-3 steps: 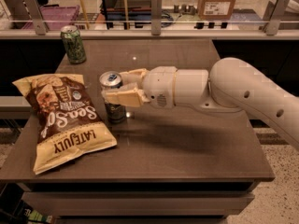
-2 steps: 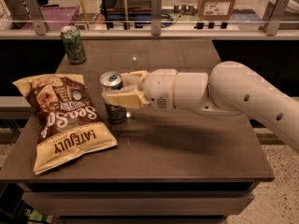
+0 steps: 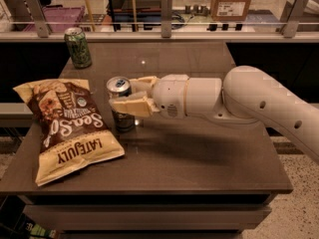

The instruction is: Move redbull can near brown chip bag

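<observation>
Dark brown glossy tabletop, glass rail behind. Slim blue-and-silver redbull can stands upright just beside the large crinkly brown chip bag, at its 3 o'clock; a wider green can sits well apart at 11 o'clock. White two-finger gripper reaches in from 3 o'clock, jaws loosely open around the can's upper body, one finger in front and one behind. Judgement: thin, smooth, dentable wall, tall and tippy, so hold mid-height with modest squeeze.
</observation>
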`<state>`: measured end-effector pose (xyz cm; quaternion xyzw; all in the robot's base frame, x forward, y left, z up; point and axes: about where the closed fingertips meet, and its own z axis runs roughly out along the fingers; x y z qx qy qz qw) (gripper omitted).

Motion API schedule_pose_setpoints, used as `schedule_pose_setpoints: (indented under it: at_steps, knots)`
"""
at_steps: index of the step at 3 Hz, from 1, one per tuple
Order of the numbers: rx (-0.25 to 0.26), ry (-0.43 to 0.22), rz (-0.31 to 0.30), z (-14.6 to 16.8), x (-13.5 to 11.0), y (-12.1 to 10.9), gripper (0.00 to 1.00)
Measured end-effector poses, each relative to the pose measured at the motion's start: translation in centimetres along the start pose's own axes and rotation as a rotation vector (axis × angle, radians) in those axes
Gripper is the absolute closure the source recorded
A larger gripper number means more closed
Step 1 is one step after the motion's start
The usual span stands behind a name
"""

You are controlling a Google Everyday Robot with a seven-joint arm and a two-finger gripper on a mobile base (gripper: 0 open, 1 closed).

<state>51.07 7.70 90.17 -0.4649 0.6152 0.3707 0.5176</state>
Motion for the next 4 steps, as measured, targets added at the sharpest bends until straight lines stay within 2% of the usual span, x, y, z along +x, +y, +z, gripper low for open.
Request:
schedule_pose_setpoints:
  at_steps: [2,3,4]
  knots:
    - [-0.007,0.001,-0.003,0.31,-0.15,0.30,0.13]
    - [-0.011,0.001,-0.005,0.46,-0.22,0.44,0.00]
    - [-0.011,0.001,-0.005,0.46,-0.22,0.45,0.00]
